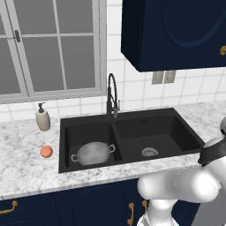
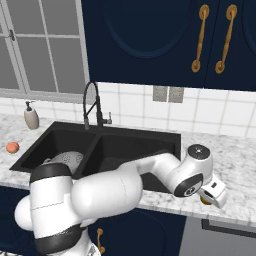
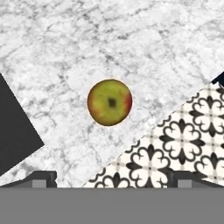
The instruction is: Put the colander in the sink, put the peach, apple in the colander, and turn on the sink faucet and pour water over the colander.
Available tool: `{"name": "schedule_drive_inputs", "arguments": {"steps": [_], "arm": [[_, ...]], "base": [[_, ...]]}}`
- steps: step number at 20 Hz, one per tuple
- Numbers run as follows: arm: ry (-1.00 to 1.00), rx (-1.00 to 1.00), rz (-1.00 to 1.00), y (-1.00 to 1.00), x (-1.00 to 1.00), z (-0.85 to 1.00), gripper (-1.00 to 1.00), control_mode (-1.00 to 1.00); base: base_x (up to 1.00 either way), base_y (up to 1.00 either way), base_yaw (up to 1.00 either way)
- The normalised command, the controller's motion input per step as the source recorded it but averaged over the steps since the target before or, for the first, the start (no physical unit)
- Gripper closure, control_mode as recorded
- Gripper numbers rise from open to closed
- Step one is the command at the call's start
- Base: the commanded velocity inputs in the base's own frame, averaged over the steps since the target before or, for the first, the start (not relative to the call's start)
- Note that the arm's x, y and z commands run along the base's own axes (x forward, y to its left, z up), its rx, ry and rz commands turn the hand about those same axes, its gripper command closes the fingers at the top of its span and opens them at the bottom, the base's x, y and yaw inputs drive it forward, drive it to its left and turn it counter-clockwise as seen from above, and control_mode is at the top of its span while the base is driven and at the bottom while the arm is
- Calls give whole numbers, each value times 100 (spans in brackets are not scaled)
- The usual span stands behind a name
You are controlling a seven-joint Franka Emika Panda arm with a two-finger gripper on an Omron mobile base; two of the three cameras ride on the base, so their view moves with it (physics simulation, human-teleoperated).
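Observation:
The silver colander (image 1: 93, 152) (image 2: 67, 159) sits in the left basin of the black sink (image 1: 132, 115) (image 2: 125, 131). On the counter left of the sink lies the orange-pink peach (image 1: 46, 152) (image 2: 12, 147). The yellow-green apple (image 3: 109, 102) rests on the marbled counter right of the sink, near the front edge. My gripper (image 3: 111, 179) (image 2: 210, 197) hangs above the apple, open and apart from it, with its fingertips (image 3: 43, 178) wide. The black faucet (image 1: 111, 95) (image 2: 92, 107) stands behind the sink divider. No water runs from it.
A beige soap dispenser (image 1: 43, 118) (image 2: 31, 116) stands at the back left of the counter. The counter's front edge runs close past the apple, with patterned floor (image 3: 175, 144) beyond it. A corner of the sink (image 3: 13, 131) lies to the apple's other side. Dark upper cabinets (image 1: 176, 31) hang overhead.

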Motion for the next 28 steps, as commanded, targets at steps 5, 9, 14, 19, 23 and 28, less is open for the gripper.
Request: {"name": "schedule_drive_inputs", "arguments": {"steps": [5,9,14,19,23,28], "arm": [[0,0,0,-2,2,-3,-100,-100],[0,0,-2,0,0,-1,-100,-100],[0,0,-1,0,0,-2,-100,-100],[0,0,-1,0,3,-6,-100,-100],[0,0,-1,0,14,-14,-100,-100],[0,0,0,-4,10,-19,-100,-100]], "base": [[0,0,0],[0,0,0],[0,0,0],[0,0,0],[0,0,0],[0,0,0]]}}
